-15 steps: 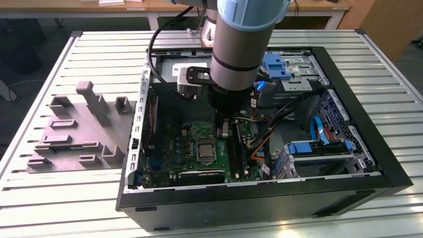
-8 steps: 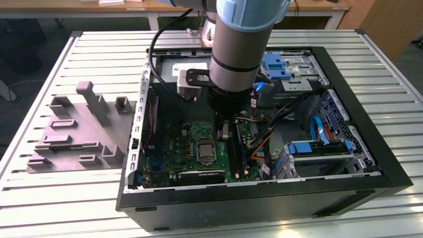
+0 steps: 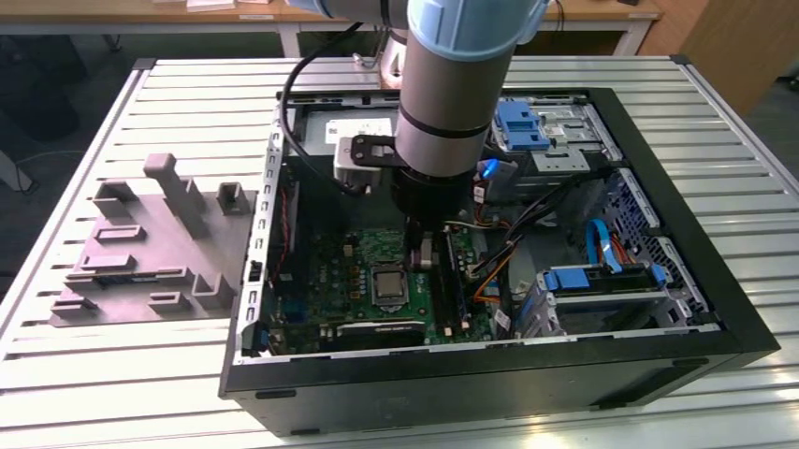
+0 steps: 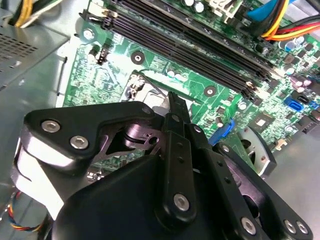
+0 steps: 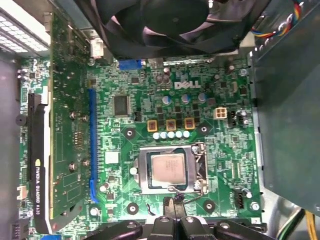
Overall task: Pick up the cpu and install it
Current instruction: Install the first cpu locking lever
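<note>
The cpu [image 5: 167, 168], a silvery-grey square with a pale rim, lies flat in its socket on the green motherboard [image 5: 210, 150] in the first wrist view. In the exterior view the socket [image 3: 389, 284] shows as a silvery square on the board inside the open computer case [image 3: 699, 281]. My gripper [image 5: 176, 200] hangs just off one edge of the socket frame, its fingertips together and nothing between them. In the second wrist view the gripper [image 4: 172, 97] tapers to a single narrow tip over the socket's metal frame [image 4: 142, 87]. In the exterior view the gripper [image 3: 428, 265] reaches down into the case beside the socket.
A black fan [image 5: 165, 20] and a graphics card [image 5: 40, 165] with a blue slot [image 5: 92, 145] flank the socket. Memory slots [image 4: 200, 45] and coloured cables [image 4: 285, 20] run nearby. A blue-tabbed drive cage [image 3: 600, 278] fills the case's right. A grey fixture [image 3: 150, 243] stands outside.
</note>
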`<state>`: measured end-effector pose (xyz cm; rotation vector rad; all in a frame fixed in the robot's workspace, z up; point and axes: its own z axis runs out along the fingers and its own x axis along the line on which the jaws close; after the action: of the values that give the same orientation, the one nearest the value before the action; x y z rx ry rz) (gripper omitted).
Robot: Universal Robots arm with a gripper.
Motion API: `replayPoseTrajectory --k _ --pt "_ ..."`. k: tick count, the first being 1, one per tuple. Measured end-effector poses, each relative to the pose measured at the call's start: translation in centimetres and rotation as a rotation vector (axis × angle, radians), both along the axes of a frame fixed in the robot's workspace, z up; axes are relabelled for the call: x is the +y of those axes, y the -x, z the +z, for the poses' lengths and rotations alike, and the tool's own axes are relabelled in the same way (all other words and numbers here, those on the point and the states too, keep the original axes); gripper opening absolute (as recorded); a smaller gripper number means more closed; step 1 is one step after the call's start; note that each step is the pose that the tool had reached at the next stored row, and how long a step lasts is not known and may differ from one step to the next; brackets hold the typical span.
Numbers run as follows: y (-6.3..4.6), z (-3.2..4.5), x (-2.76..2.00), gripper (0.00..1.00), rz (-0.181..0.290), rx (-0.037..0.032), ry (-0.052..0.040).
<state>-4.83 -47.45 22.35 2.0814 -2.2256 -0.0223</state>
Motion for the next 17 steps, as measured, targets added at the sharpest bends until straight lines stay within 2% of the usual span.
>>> replayPoseTrajectory --k 4,17 --pt "0.00 -0.16 -0.22 0.11 0.005 -0.0006 0.0000" --pt "0.00 -0.55 -0.36 0.11 0.018 -0.0038 0.0000"
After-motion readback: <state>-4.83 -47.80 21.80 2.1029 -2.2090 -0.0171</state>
